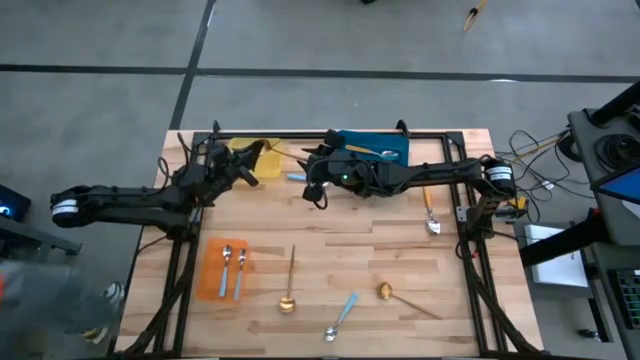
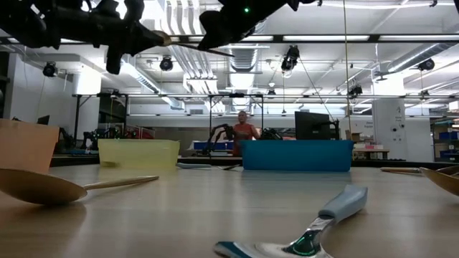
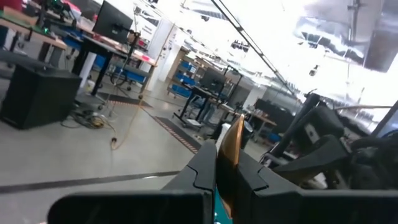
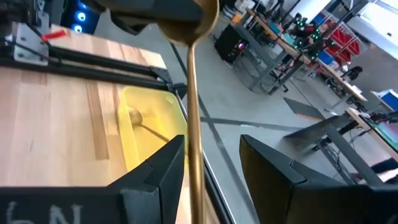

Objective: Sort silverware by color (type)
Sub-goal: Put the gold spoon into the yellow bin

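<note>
My left gripper (image 1: 248, 166) is up in the air by the yellow tray (image 1: 262, 150) at the table's far side, shut on an all-gold spoon (image 4: 193, 93). The spoon's thin handle (image 2: 204, 49) reaches toward my right gripper (image 4: 211, 165). That gripper is open, with one finger on either side of the handle; I cannot tell whether a finger touches it. Another gold spoon (image 4: 135, 118) lies in the yellow tray. Two spoons (image 1: 233, 262) lie in the orange tray (image 1: 212, 275), and one spoon (image 1: 386, 153) lies in the blue tray (image 1: 372, 145). My left gripper pinches the gold spoon at its bowl end (image 3: 232, 146) between its two fingers. The fingers lie nearly level and come from the table's left. The spoon is lifted clear of the table, its bowl (image 4: 186, 22) at my left fingers and its handle running out toward my right arm.
Loose on the wooden table lie two gold spoons (image 1: 289, 290) (image 1: 398, 295), a blue-handled spoon (image 1: 342, 315), another (image 1: 296, 176) by my right gripper, and an orange-handled spoon (image 1: 430, 212) at the right. A black frame (image 1: 470, 230) borders the table.
</note>
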`<state>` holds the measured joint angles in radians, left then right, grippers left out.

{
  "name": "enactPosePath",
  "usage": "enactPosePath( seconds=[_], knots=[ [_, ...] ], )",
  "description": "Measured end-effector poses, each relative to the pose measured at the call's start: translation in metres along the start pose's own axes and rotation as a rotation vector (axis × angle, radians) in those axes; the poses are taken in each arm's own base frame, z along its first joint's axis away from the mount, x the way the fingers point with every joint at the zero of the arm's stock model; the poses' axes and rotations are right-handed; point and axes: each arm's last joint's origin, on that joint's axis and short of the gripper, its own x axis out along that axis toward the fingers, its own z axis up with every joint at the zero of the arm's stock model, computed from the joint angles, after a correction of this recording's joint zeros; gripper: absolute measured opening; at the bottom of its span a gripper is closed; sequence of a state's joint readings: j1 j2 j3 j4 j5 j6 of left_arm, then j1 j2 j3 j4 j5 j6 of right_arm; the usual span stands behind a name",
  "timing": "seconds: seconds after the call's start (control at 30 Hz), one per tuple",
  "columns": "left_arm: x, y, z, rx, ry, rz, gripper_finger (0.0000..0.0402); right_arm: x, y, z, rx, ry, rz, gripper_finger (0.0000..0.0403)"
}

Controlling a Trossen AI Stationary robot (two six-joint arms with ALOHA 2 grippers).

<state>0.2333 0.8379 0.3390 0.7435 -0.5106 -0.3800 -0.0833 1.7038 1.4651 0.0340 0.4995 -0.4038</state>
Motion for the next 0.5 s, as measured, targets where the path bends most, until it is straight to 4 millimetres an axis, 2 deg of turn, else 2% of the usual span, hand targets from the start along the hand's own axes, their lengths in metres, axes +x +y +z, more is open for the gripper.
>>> enactPosePath(
  seconds=[0.27,0.5],
  knots=[
    [-0.0035,0.0034,-0.0032,-0.045,-0.024,-0.009,0.0000,0.0021,-0.0018,-0.0057,-0.018,0.042,0.009,0.0145],
    [-0.0035,0.0026,-0.0017,-0.069,-0.037,-0.019,0.0000,0.0030,-0.0035,-0.0065,-0.017,0.045,0.005,0.0127]
  ],
)
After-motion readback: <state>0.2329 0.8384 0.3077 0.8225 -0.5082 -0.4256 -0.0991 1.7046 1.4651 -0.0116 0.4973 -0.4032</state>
